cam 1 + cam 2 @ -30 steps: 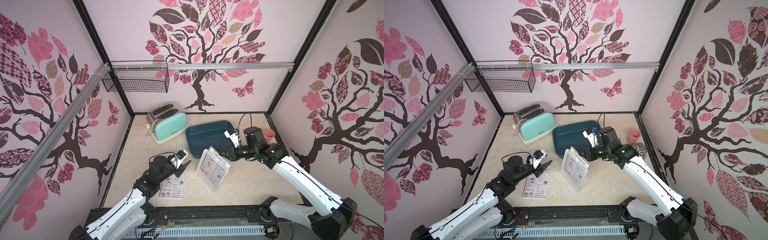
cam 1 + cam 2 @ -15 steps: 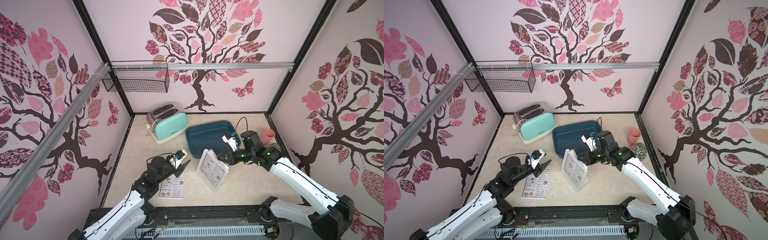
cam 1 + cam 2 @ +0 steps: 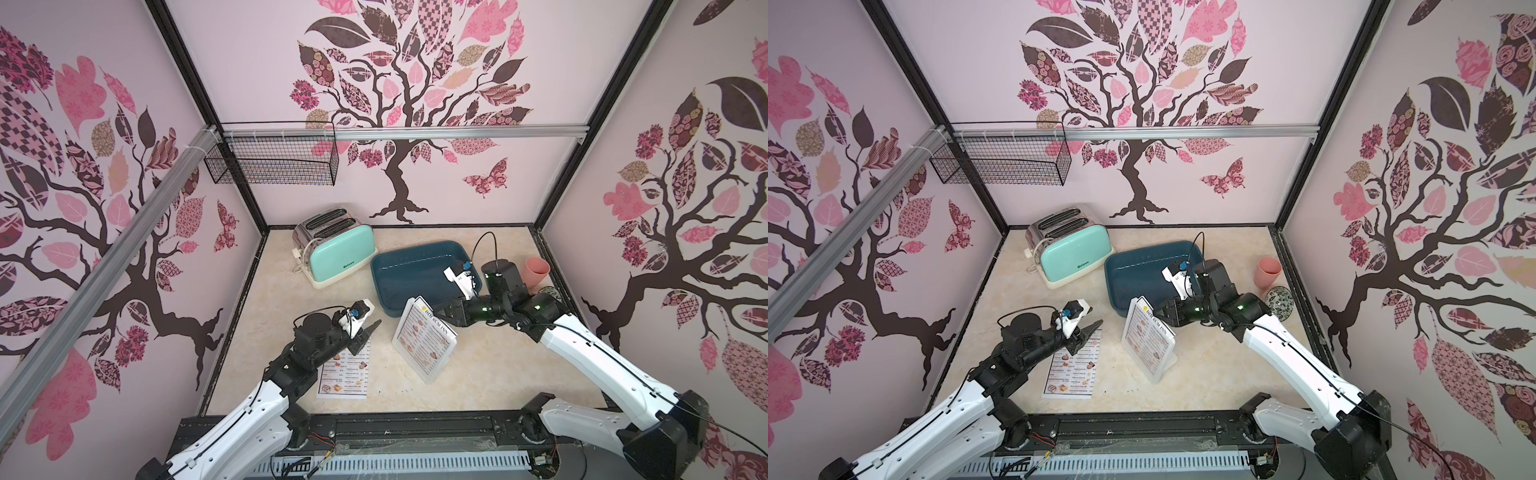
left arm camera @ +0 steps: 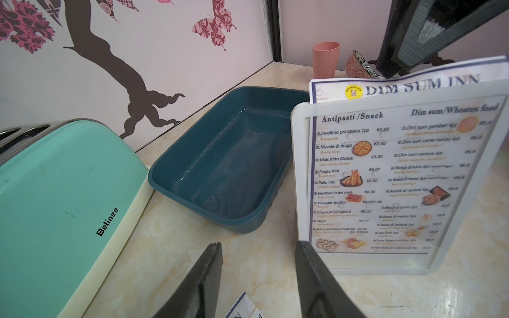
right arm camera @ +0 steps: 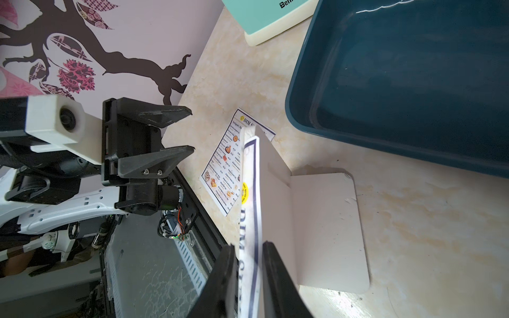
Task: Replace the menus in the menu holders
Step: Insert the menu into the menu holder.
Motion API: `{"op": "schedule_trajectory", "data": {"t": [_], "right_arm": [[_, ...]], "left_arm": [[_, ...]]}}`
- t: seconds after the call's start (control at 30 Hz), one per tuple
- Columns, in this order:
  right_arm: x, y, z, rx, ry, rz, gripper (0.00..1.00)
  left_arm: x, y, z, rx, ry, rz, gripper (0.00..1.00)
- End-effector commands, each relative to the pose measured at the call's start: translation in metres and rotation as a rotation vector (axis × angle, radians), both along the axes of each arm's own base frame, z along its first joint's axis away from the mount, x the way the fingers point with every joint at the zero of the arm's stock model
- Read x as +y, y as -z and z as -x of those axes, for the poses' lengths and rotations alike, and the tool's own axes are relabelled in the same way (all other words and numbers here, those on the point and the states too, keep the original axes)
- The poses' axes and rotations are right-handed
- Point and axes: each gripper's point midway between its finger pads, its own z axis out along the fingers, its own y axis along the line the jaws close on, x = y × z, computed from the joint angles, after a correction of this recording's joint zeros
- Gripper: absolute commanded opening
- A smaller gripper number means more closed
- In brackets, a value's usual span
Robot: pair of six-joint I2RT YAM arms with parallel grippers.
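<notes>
Overhead, in both top views, the menu holder (image 3: pixel 432 374) is seen standing centrally with one menu (image 3: pixel 420 338) slotted in it, long axis rising towards the right gripper (image 3: pixel 441 312), while the other menu (image 3: pixel 345 378) lies flat at near left, partly beneath the left gripper (image 3: pixel 369 331). From the left wrist, that gripper's jaws are shown apart and empty, the holder to its right. From the right wrist, the jaws are seen narrowly parted astride the sheet's protruding top edge, so the right arm is judged nearer.

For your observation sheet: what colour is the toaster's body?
The toaster is mint green with a cream base, clearest in the left wrist view.
</notes>
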Motion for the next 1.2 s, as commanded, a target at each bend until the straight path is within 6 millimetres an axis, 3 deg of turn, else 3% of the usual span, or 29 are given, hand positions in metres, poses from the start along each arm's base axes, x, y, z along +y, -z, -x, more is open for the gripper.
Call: {"op": "schedule_trajectory", "data": {"t": [0.0,0.2,0.5,0.8,0.83,0.93,1.0,1.07,1.17], "right_arm": [[0.003,-0.014,0.0,-0.023,-0.007,-0.024,0.19],[0.007,-0.017,0.001,-0.013,-0.02,-0.049,0.13],[0.014,0.002,0.006,0.034,-0.055,-0.039,0.04],[0.015,0.004,0.004,0.023,-0.056,-0.02,0.04],[0.014,-0.002,0.003,0.008,-0.051,-0.015,0.07],[0.007,-0.025,-0.004,-0.067,-0.021,0.011,0.4],[-0.005,-0.035,-0.004,-0.122,0.008,0.062,0.54],[-0.018,-0.025,0.005,-0.143,0.002,0.126,0.6],[-0.031,0.01,0.031,-0.091,-0.072,0.199,0.66]], "left_arm": [[0.001,0.0,0.0,-0.004,-0.005,-0.001,0.49],[0.002,0.0,0.001,-0.005,-0.006,-0.003,0.49],[0.003,-0.002,0.0,-0.01,-0.013,-0.001,0.49],[0.003,-0.002,0.0,-0.012,-0.015,-0.003,0.49],[0.002,-0.003,-0.001,-0.012,-0.015,-0.001,0.49],[0.001,-0.004,-0.001,-0.011,-0.012,0.002,0.49],[0.001,-0.005,-0.001,-0.012,-0.011,0.004,0.49],[0.0,-0.005,-0.002,-0.014,-0.009,0.005,0.49],[-0.001,-0.003,-0.003,-0.014,-0.008,0.009,0.49]]}}
